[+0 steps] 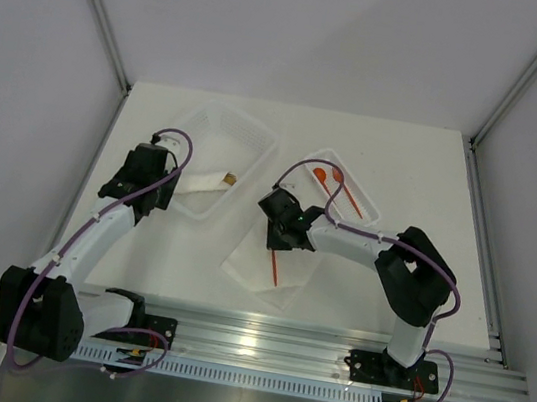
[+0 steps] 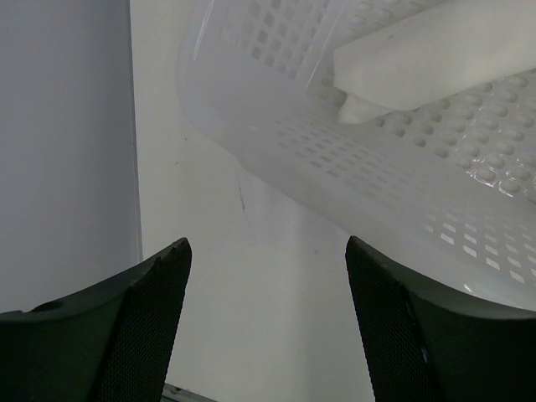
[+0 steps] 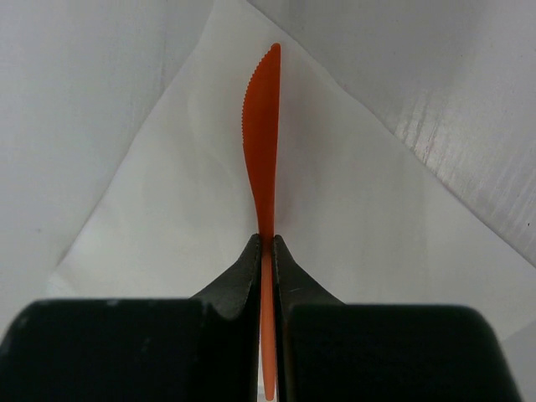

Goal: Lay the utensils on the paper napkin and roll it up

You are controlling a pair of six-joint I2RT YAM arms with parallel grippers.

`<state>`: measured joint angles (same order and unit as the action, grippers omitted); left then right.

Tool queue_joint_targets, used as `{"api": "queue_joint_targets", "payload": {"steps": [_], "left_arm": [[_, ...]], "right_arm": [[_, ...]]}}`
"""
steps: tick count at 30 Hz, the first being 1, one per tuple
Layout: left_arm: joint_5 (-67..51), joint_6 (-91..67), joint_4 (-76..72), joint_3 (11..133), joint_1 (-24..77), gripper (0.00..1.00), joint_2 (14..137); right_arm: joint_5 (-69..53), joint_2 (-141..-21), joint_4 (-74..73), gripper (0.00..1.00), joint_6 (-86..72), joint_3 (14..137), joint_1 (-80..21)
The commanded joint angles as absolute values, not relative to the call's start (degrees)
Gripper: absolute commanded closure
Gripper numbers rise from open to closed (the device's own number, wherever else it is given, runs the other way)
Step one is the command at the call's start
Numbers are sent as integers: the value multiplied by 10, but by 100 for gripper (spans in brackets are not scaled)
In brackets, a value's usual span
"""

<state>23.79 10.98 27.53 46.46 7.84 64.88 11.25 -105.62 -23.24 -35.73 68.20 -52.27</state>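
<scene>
Two trays (image 1: 221, 123) are set on a white, grey-walled table (image 1: 388, 280). One orange knife (image 3: 261, 126) is clamped by the right gripper (image 3: 266, 241) over the central napkin (image 3: 167, 193); two utensils (image 1: 323, 176) are seen above right of centre; the left gripper (image 2: 266, 243) is spread.

Knife (image 3: 261, 126) over paper napkin (image 3: 167, 209)

Left basket (image 1: 228, 134) holds brown-tipped white roll (image 1: 205, 184); right basket (image 1: 369, 206) nearby.
</scene>
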Motion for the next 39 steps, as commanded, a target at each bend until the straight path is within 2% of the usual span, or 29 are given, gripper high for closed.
{"api": "queue_joint_targets", "payload": {"steps": [1,39], "left_arm": [[234,107,266,464,75,22,650],[237,107,269,465,75,22,647]], "right_arm": [[121,-1064,-236,100,-351,704,-523],[136,-1096,-243,100,-337,734,-519]]}}
